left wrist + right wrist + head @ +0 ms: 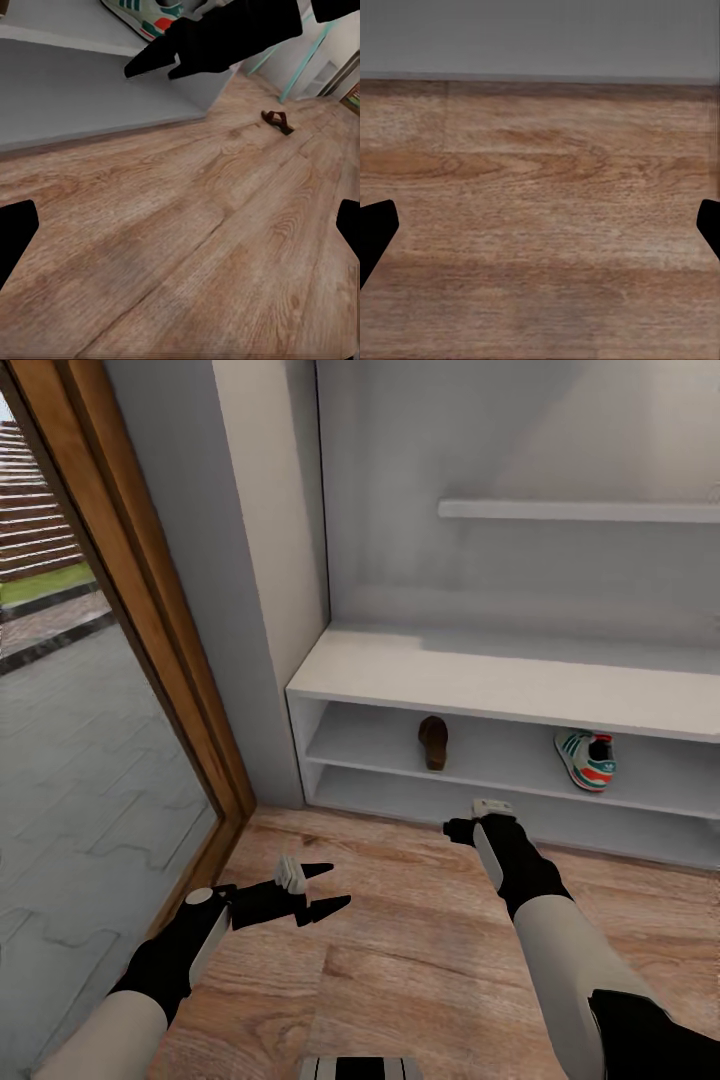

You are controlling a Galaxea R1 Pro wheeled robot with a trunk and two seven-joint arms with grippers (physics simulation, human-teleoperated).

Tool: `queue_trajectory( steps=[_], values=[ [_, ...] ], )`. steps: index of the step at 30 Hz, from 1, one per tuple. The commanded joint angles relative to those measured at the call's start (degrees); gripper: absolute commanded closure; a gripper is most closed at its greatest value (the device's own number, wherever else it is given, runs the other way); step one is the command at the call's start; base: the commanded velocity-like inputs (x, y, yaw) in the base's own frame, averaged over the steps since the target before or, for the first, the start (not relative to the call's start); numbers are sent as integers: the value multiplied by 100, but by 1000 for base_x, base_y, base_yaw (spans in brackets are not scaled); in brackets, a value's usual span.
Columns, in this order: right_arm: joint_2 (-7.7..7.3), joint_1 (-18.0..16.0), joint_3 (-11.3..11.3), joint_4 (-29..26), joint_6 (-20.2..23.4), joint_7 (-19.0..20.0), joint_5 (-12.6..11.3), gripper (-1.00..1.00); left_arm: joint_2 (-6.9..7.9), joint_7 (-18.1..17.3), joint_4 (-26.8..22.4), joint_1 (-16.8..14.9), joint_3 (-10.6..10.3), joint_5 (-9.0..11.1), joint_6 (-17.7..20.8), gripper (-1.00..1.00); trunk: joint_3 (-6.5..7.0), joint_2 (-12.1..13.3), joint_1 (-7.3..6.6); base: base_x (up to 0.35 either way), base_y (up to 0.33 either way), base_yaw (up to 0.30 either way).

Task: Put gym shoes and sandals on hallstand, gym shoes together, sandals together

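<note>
One brown sandal (433,742) lies on the middle shelf of the pale hallstand (500,678), toward its left. A white gym shoe (586,758) with green stripes sits on the same shelf further right, and it shows again as the gym shoe (142,10) in the left wrist view. A second sandal (277,121) lies on the corridor floor (400,950), well away from the rack. My left gripper (325,888) hovers open and empty over the floor. My right gripper (478,818) hangs open and empty above the planks just in front of the rack's base.
A wood-framed glass door (150,620) stands at the left, with paving outside. A grey wall corner (270,560) meets the hallstand's left end. A floating shelf (580,510) hangs on the back panel. The bench top (450,670) is bare.
</note>
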Motion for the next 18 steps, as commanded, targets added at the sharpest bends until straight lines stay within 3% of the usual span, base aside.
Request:
queue_trajectory(
  steps=[1,7,18],
  values=[
    [7,-2,-21,-7,-37,-5,12,-100,8,-2,1,-4,-26,53,36,-100,-4,-2,-3,-203,0,-16],
    [13,-2,-21,-6,-245,-6,13,-100,8,-2,1,-4,-26,52,36,-100,10,-2,-3,-129,0,-131],
    [13,-2,-21,-7,-289,0,5,-100,8,-2,1,-6,-26,45,36,-100,63,-2,-3,-16,0,-229]
  ],
)
